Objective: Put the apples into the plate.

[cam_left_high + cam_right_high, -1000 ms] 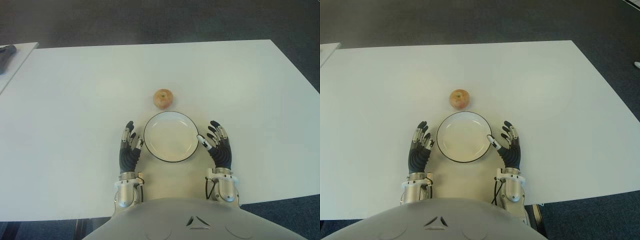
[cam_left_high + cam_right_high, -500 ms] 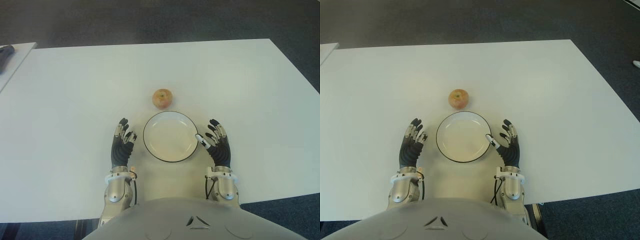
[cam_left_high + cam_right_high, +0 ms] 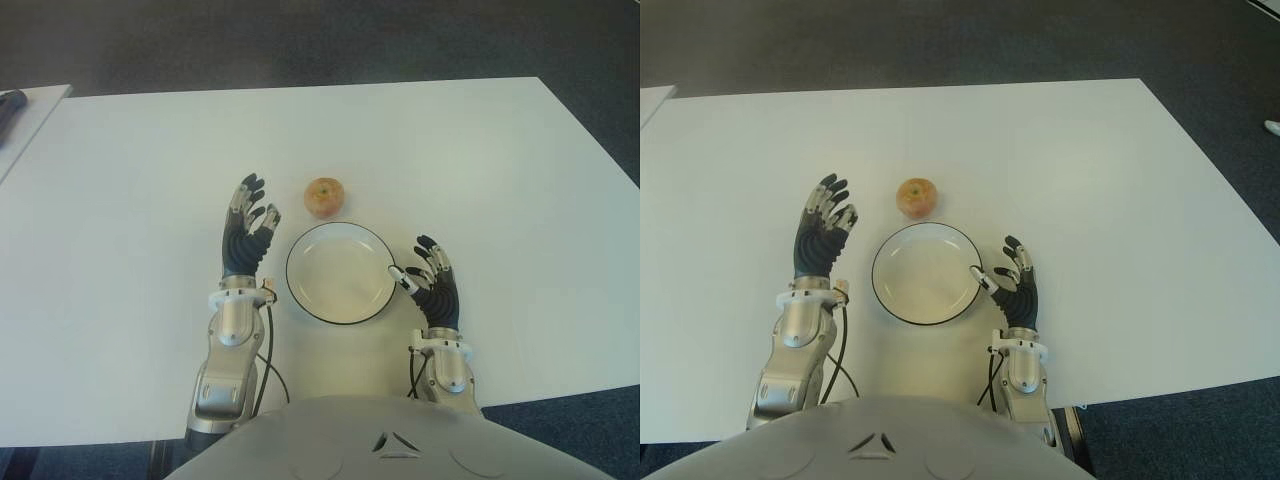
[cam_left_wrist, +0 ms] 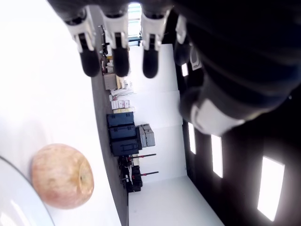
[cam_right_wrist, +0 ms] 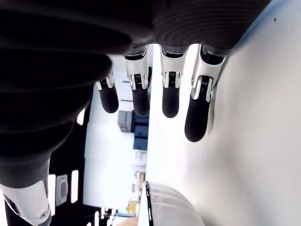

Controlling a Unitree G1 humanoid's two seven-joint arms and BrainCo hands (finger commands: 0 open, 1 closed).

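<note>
A single reddish-yellow apple (image 3: 324,197) sits on the white table (image 3: 480,170), just beyond the white plate (image 3: 341,272) with a dark rim. The plate holds nothing. My left hand (image 3: 246,222) is raised left of the apple and level with the plate's far edge, fingers spread and holding nothing. The left wrist view shows the apple (image 4: 62,176) lying apart from my fingers (image 4: 115,52). My right hand (image 3: 428,273) shows beside the plate's right rim, fingers relaxed and open.
A second white table (image 3: 25,120) with a dark object (image 3: 12,102) on it stands at the far left. Dark floor lies beyond the table's far and right edges.
My left hand has moved forward from beside the plate's left rim to a spot left of the apple, with the forearm now stretched out. The right hand has barely shifted.
</note>
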